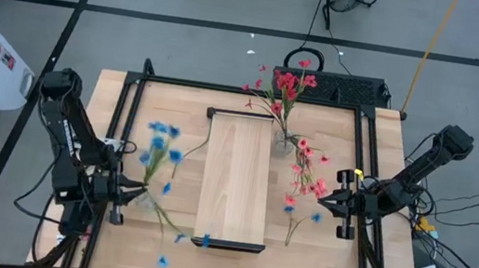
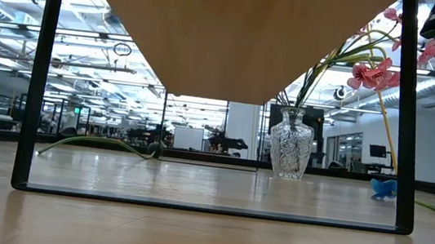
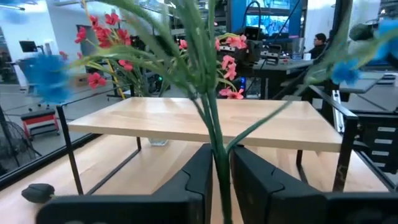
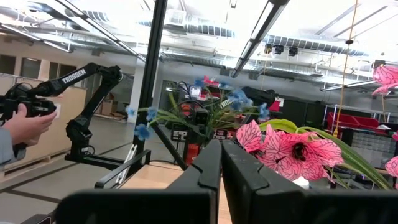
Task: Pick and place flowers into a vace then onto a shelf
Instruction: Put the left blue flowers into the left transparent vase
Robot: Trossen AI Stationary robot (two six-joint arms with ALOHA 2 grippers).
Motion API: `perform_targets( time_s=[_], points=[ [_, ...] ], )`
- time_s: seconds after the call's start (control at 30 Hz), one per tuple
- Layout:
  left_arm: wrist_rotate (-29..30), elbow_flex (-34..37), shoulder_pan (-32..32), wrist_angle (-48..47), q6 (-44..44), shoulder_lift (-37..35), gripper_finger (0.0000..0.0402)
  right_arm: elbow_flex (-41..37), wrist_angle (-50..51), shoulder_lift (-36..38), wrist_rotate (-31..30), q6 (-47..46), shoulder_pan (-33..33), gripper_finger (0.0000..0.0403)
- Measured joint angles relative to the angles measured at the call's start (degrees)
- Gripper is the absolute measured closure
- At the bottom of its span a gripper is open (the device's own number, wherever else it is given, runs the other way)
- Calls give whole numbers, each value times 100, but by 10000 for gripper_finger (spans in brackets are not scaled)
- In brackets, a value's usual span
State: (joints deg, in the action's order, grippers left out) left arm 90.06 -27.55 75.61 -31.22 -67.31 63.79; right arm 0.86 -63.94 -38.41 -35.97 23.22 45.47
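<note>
Two grippers worked: left gripper (image 1: 130, 193) clamped blue flowers (image 1: 160, 146) by the stems (lifting them upright) near the table's (image 1: 305, 265) left edge; right gripper (image 1: 328, 201) stood shut beside pink flowers (image 1: 307, 176)

The left claw (image 1: 131, 194) is raised on its own side, fingers (image 3: 200, 176) pinched nearly together, while the right claw (image 1: 324, 202) opposite is also raised with its fingers fully closed

- Wooden tabletop (image 1: 149, 243) carries the shelf (image 1: 236, 179), raised on thin black legs.
- Glass vase (image 1: 284, 143) stands just right of the shelf's far end.
- A blue blossom (image 1: 162, 260) lies left of the shelf's near end.
</note>
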Motion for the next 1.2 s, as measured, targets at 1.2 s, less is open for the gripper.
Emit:
perform_targets(
  time_s=[1.2],
  points=[
    [-439, 0, 22, -1, -287, -2, 314, 0, 0, 0, 0, 0, 0, 394]
  ],
)
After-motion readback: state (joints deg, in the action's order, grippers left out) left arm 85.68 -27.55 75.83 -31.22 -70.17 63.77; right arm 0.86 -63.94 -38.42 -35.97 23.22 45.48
